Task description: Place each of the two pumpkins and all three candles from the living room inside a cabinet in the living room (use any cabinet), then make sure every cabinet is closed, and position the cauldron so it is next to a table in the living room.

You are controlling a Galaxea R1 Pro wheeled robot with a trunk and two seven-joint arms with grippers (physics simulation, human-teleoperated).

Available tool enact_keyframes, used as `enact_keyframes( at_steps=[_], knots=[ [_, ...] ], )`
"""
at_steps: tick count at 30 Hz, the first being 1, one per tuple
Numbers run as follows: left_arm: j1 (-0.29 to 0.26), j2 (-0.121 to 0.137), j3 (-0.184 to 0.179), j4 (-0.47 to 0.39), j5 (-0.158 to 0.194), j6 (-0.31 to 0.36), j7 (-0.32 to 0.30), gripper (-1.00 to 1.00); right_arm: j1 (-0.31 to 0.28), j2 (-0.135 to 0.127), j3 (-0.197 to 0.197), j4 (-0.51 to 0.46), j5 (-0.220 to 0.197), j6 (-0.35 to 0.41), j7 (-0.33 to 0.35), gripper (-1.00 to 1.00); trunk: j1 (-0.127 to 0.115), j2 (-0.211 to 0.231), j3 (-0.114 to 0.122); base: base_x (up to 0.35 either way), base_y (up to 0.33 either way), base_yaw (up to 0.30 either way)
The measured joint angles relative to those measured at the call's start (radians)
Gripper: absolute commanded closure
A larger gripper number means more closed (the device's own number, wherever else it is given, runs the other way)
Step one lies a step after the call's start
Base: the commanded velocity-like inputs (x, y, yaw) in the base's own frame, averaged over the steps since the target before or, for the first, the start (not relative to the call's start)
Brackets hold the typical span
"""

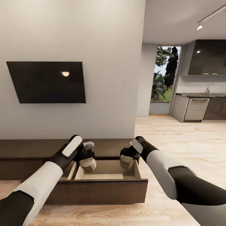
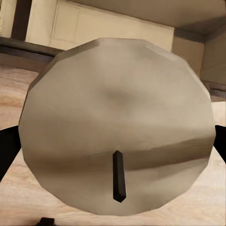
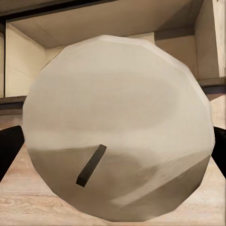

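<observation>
both end effectors gripping pale candles, left (image 1: 87, 164), right (image 1: 126, 160), over open cabinet (image 1: 94, 188) drawer, tv (image 1: 47, 81) above

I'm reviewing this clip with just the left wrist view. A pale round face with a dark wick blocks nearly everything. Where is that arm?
Observer: The left hand holds that candle over the open drawer of the dark-brown cabinet.
Operator: And the other arm?
Observer: The right hand holds a second candle over the same drawer.
Operator: What's behind them?
Observer: A dark television hangs on the wall above the cabinet.
</observation>
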Motion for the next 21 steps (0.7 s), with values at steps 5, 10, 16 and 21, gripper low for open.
enact_keyframes(
  at_steps=[5, 10, 16, 21],
  knots=[
    [0.0, -0.016, 0.001, 0.029, -0.053, 0.0, -0.002, 1.0, 0.0, 0.0, 0.0, 0.003, 0.001, -0.006, 0.006, 1.0, 0.0, 0.0, 0.0, 0.001, -0.042, 0.0],
    [0.0, -0.028, 0.0, 0.032, -0.059, -0.002, -0.002, 1.0, 0.001, 0.0, -0.001, 0.005, -0.001, -0.018, 0.006, 1.0, 0.0, 0.0, 0.0, 0.047, -0.037, 0.0],
    [0.0, -0.037, -0.002, 0.033, -0.081, -0.003, -0.004, 1.0, 0.001, 0.0, 0.0, 0.005, 0.001, -0.027, 0.007, 1.0, 0.0, 0.0, 0.0, 0.203, -0.177, 0.0],
    [0.0, -0.041, -0.003, 0.033, -0.085, -0.003, -0.007, 1.0, 0.001, 0.0, 0.0, 0.022, 0.0, -0.035, 0.022, 1.0, 0.0, 0.0, 0.0, 0.068, -0.075, 0.0]
  ],
)
